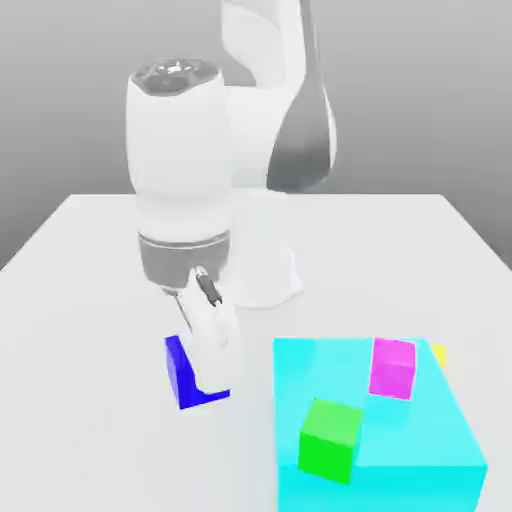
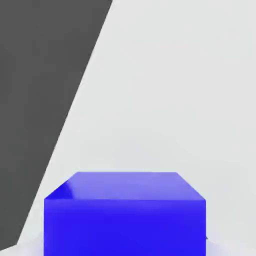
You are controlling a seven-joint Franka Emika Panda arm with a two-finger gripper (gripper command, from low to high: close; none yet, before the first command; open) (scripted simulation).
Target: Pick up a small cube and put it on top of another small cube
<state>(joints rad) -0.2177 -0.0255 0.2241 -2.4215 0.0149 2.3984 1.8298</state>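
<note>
Blue small cube (image 1: 182, 371) sits clamped in my gripper (image 1: 210, 375), so I can carry it onto the green cube (image 1: 330, 438).

The small cube (image 1: 182, 372), plain and deep blue with glossy faces, is seen upright with its edges level. It is clamped between the fingers of the hand (image 1: 208, 365), raised off the desk (image 1: 80, 300).
</note>
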